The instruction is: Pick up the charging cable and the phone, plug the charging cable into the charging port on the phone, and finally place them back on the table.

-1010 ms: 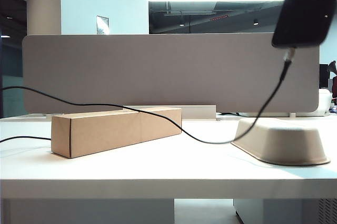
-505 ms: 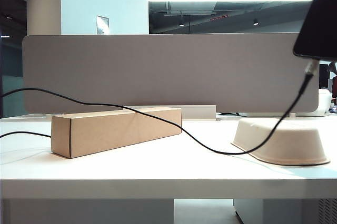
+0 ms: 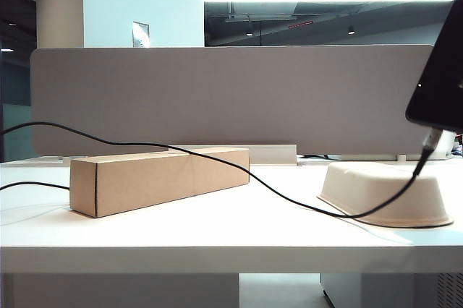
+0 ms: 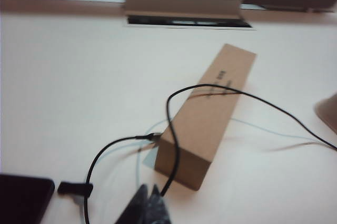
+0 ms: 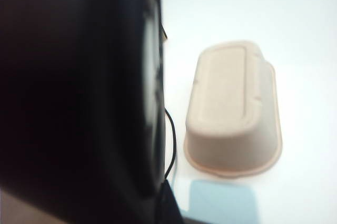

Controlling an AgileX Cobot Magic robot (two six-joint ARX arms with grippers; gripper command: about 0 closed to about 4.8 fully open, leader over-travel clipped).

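Phone (image 3: 441,77) at exterior frame's right edge, charging cable (image 3: 217,165) plugged in, clamped by right tool (image 5: 163,203) for lowering onto counter (image 3: 231,236). Left tool (image 4: 147,205) closed, empty.

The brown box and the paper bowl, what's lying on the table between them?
In the exterior view, only the charging cable crosses the bare white table between the cardboard box and the upside-down bowl.

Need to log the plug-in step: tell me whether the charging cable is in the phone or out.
In. The charging cable runs up to its plug at the lower edge of the phone, raised above the table.
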